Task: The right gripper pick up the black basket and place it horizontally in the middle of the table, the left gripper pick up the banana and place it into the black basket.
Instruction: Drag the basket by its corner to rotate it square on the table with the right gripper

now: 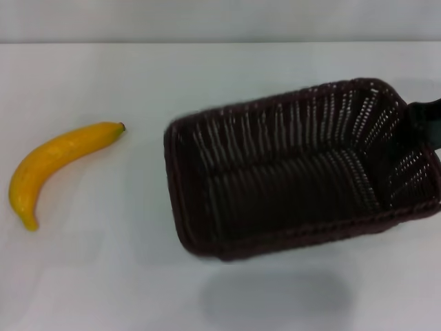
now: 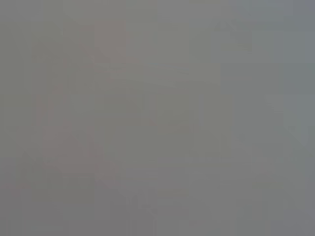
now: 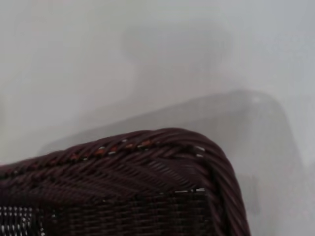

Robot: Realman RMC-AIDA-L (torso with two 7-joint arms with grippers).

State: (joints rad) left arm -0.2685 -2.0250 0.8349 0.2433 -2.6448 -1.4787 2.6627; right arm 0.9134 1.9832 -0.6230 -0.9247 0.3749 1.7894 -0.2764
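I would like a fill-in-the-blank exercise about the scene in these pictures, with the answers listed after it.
1. The banana lies on the ____ table.
2. The black basket has ____ inside it.
3. The right gripper is at the basket's ____ end.
4. The banana is on the robot's ____ side of the basket.

Answers: white; nothing; right; left

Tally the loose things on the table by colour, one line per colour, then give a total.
Yellow-orange: 1, the banana, lying on the white table at the robot's left.
Dark brown-black: 1, the black basket, tilted and casting a shadow below it, with the right gripper at its right end.
Total: 2
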